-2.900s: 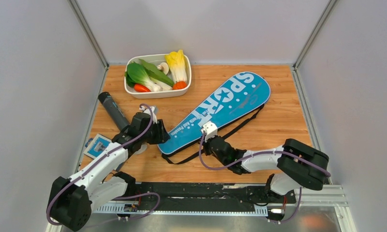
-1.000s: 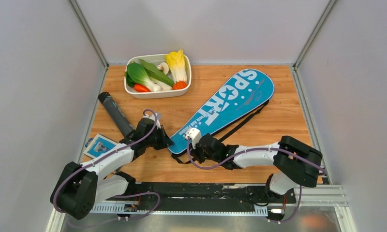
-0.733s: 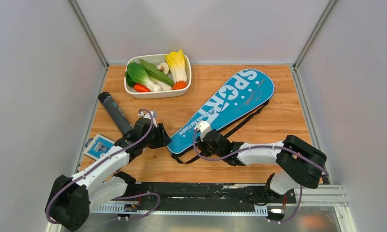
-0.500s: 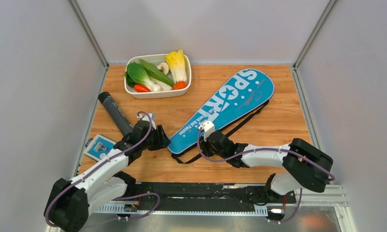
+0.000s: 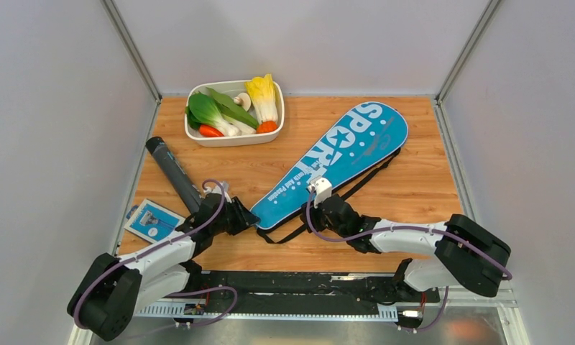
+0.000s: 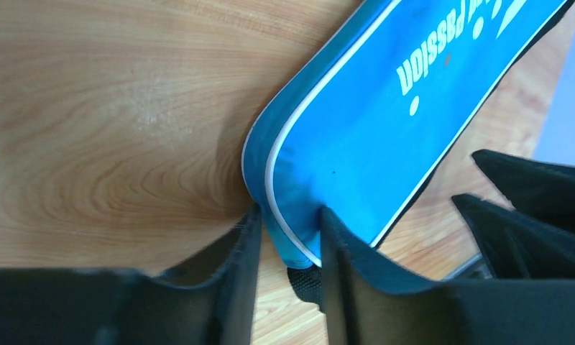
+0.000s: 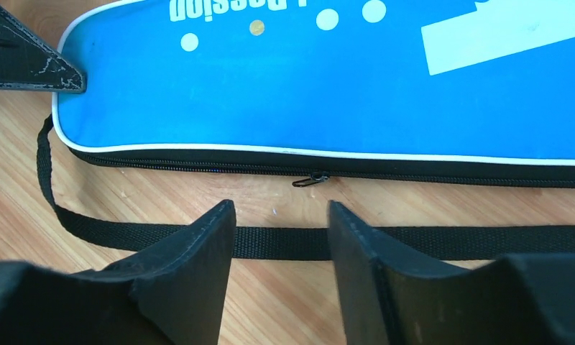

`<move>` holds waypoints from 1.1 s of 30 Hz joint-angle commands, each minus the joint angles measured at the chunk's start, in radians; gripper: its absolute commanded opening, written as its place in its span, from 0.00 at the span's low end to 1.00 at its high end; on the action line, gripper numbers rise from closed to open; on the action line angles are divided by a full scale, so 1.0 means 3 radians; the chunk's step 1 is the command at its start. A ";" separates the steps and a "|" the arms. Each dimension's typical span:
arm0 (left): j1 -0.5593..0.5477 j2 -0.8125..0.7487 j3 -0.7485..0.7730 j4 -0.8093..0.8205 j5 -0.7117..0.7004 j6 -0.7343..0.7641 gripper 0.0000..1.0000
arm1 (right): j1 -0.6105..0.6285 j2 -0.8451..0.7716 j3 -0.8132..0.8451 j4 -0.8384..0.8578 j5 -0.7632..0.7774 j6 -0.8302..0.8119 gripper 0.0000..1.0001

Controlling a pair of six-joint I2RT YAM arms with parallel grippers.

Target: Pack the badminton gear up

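Observation:
The blue "SPORT" cover (image 5: 338, 158) lies diagonally on the wooden table, its black strap (image 5: 356, 185) trailing along its near side. My left gripper (image 5: 250, 218) is at the cover's narrow end. In the left wrist view that end (image 6: 299, 223) sits between the two fingers (image 6: 249, 248), and my left gripper (image 6: 290, 215) is still closing on it. My right gripper (image 5: 319, 200) hovers at the cover's near edge. It stands open (image 7: 281, 208) over the strap (image 7: 277, 243), just short of the zipper pull (image 7: 310, 180). A long black tube (image 5: 173, 172) lies at the left.
A white tray (image 5: 274, 129) of toy vegetables stands at the back left. A small blue-and-white card (image 5: 154, 221) lies by the left edge, near the tube's lower end. Grey walls close in the table on three sides.
The right gripper opened from shut. The left one is closing on the cover's narrow end. The right one slid rightward along the cover's near edge.

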 commanded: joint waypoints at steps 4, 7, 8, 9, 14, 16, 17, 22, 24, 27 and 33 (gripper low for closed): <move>-0.0032 -0.0184 -0.0243 0.0264 0.0065 -0.0621 0.03 | -0.0091 -0.0060 -0.0076 0.0258 -0.0083 0.0168 0.60; -0.0032 -0.0481 -0.0228 0.0154 0.0026 -0.0865 0.00 | -0.0236 -0.0113 -0.0155 0.0369 -0.0246 0.0226 0.61; -0.0028 -0.0543 -0.0197 0.0041 0.0012 -0.0905 0.00 | -0.0283 -0.0133 -0.0200 0.0429 -0.0312 0.0240 0.61; -0.0028 -0.0677 -0.0183 -0.0013 -0.0028 -0.0993 0.00 | -0.0327 -0.0145 -0.0243 0.0488 -0.0367 0.0246 0.61; -0.0029 -0.1058 -0.0114 -0.0332 -0.0129 -0.1305 0.00 | -0.0461 -0.0090 -0.0394 0.0819 -0.0677 0.0284 0.62; -0.0027 -0.1147 -0.0111 -0.0341 -0.0124 -0.1434 0.00 | -0.0460 -0.0093 -0.0423 0.0920 -0.0803 0.0343 0.62; -0.0031 -0.1178 -0.0104 -0.0339 -0.0106 -0.1481 0.00 | -0.0461 -0.0098 -0.0425 0.0946 -0.0823 0.0357 0.62; -0.0029 -0.1193 0.0008 -0.0475 -0.0121 -0.1515 0.00 | -0.0463 -0.0087 -0.0388 0.0943 -0.0820 0.0276 0.63; -0.0029 -0.1199 0.0019 -0.0463 -0.0106 -0.1624 0.00 | -0.0463 -0.0052 -0.0399 0.0977 -0.0805 0.0143 0.62; -0.0029 -0.1222 0.0084 -0.0557 -0.0108 -0.1723 0.00 | -0.0468 0.0005 -0.0508 0.1266 -0.0706 -0.0033 0.62; -0.0033 -0.1331 0.0360 -0.0857 -0.0272 -0.1863 0.00 | -0.0468 0.0217 -0.0616 0.1741 -0.0680 -0.0162 0.59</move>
